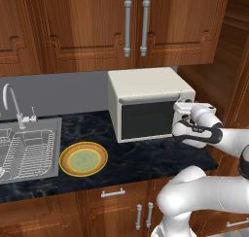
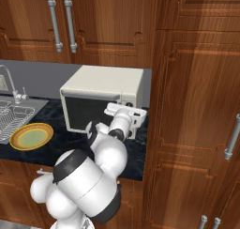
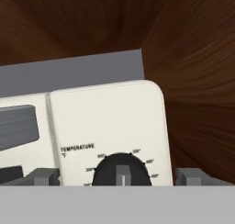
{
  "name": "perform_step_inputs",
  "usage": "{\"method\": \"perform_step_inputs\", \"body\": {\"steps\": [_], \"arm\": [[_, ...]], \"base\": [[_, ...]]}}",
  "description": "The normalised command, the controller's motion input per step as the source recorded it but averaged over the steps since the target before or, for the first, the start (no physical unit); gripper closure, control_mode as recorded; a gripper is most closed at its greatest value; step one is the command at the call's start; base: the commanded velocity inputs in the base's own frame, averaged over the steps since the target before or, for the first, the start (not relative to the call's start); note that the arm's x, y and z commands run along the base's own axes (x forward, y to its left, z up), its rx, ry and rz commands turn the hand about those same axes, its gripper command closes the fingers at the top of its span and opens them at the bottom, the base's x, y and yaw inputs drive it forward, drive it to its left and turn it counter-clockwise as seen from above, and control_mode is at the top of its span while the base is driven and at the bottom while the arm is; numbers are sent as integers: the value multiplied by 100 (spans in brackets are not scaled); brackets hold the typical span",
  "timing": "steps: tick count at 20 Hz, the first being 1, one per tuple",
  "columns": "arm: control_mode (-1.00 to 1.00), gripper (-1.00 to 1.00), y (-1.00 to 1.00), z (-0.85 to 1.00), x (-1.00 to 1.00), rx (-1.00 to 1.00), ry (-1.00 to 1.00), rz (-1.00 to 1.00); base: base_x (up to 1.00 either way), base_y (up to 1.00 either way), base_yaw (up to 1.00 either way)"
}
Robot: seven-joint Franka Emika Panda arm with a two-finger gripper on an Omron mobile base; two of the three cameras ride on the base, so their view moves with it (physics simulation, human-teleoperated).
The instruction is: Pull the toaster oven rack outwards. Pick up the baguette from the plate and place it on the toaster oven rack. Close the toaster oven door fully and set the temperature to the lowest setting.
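The oven (image 1: 146, 102) sits on the dark counter (image 1: 146, 158) at centre of the left base view, its door (image 1: 146, 118) shut. The claw (image 1: 184, 115) is at the oven's right panel, at centre right of that frame, pressed close to the knobs. In the hand view the fingers (image 3: 43, 176) stand apart at the bottom corners, with the temperature knob (image 3: 121, 170) between them at bottom centre, its pale marker upright; nothing is clamped. The oven's cream panel (image 3: 108, 126) rises above the knob. The plate (image 1: 83, 159) lies bare at lower left of the left base view, well apart from the claw, beside the sink (image 1: 29, 151).
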Motion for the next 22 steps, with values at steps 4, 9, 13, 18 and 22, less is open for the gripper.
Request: {"method": "perform_step_inputs", "body": {"steps": [4,9,13,18,22], "arm": [[-100,-100,0,-4,25,0,0,0],[-100,100,0,-19,28,0,2,0],[-100,100,0,-4,23,0,0,0],[-100,100,0,0,15,0,0,0],[-100,100,-22,0,9,3,0,6]], "base": [[0,0,0],[0,0,0],[0,0,0],[0,0,0],[0,0,0]]}}
